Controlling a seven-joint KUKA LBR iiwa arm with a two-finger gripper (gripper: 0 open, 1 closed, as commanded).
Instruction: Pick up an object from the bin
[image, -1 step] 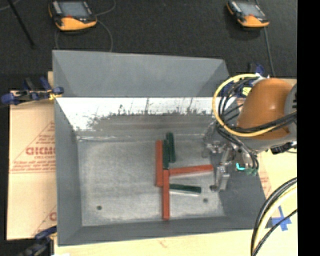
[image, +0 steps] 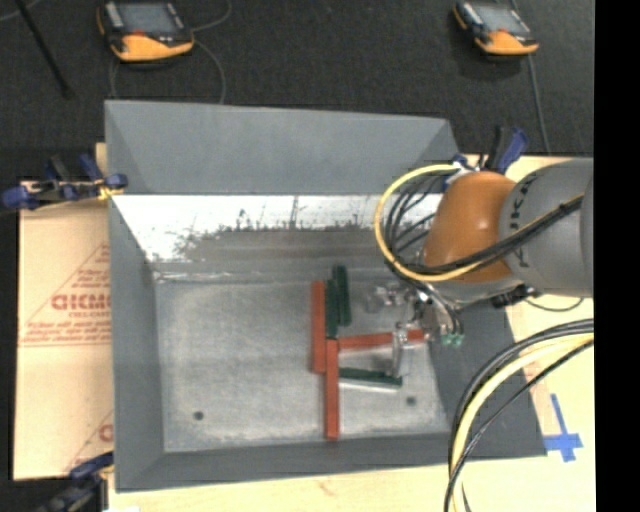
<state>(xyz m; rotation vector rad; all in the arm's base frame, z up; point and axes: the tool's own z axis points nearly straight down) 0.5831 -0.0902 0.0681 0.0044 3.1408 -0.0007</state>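
My gripper (image: 408, 336) hangs low over the right part of the bin floor, right above the right end of a short red bar (image: 362, 343) that lies crosswise. That bar meets a long red bar (image: 325, 370) running front to back. A dark green piece (image: 340, 296) lies beside the long bar's far end. Another dark green piece with a pale edge (image: 369, 379) lies just in front of the short bar. Whether the short bar is gripped is hidden by the gripper body.
The arm with its orange cover and looped cables reaches in over the bin's right wall. The bin's left half shows bare grey floor, apart from a small dark spot near the front left. The sloped walls rise steeply at the back and left.
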